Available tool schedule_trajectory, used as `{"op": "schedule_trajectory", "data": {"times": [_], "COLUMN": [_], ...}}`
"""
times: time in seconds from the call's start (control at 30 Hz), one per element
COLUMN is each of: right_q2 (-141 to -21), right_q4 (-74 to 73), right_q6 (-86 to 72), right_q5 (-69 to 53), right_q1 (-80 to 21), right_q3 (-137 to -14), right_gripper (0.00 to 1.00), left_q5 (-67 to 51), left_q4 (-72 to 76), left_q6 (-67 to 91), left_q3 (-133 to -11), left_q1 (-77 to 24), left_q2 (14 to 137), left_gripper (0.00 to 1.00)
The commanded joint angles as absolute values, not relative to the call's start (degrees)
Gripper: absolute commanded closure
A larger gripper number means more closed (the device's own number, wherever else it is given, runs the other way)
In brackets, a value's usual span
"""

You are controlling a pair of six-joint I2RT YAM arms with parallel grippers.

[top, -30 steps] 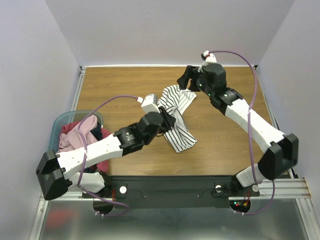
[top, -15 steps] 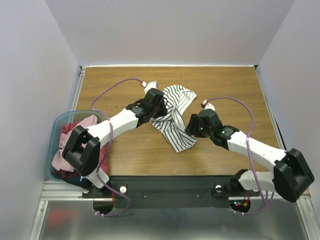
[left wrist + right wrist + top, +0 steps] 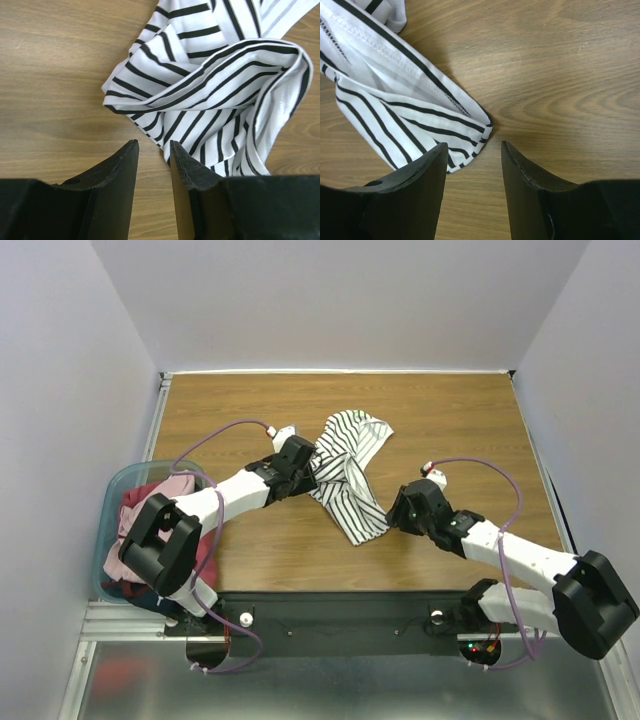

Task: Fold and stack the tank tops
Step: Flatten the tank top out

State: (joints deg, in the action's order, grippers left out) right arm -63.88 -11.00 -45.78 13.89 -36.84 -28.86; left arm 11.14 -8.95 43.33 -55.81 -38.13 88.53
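**A:** Top external view first. What does your tub hold?

**B:** Your translucent light-blue tub (image 3: 110, 502) sits at the left edge of the table (image 3: 470, 420). It holds a heap of cloth: a dusty pink top (image 3: 176, 484) uppermost, a dark red top (image 3: 143, 496) beside it, and a navy top (image 3: 124, 590) at the lower end.

**A:** And the striped one?

**B:** Your striped tank top (image 3: 350, 470) lies mid-table, well apart from the tub. It is unfolded and twisted at its middle, with one end fanned toward the upper centre and the other toward the lower centre.

**A:** The arms?

**B:** Both reach low over the wood. Your left gripper (image 3: 153, 145) has its jaws narrowly parted and empty, with the cloth's edge just beyond the tips. Your right gripper (image 3: 472, 145) has its jaws parted wider and also empty, with the top's hemmed corner just ahead of the gap.
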Motion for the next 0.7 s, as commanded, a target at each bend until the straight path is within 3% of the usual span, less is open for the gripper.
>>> {"op": "schedule_trajectory", "data": {"times": [0.0, 0.4, 0.67], "right_q2": [-65.6, -71.0, -73.6], "right_q4": [-7.6, -2.0, -0.5], "right_q6": [-47.9, -49.0, -49.5], "right_q5": [17.8, 16.0, 16.1], "right_q1": [-37.0, -37.0, -37.1], "right_q3": [-28.5, -27.2, -27.1], "right_gripper": [0.47, 0.48, 0.6], "left_q5": [11.4, 9.8, 9.5], "left_q4": [-6.6, -4.6, -2.3], "left_q6": [44.3, 43.8, 43.7], "left_q3": [-54.2, -52.2, -52.4], "left_q1": [-37.4, -34.5, -33.4], "left_q2": [85.6, 86.7, 89.3], "left_gripper": [0.57, 0.57, 0.57]}}
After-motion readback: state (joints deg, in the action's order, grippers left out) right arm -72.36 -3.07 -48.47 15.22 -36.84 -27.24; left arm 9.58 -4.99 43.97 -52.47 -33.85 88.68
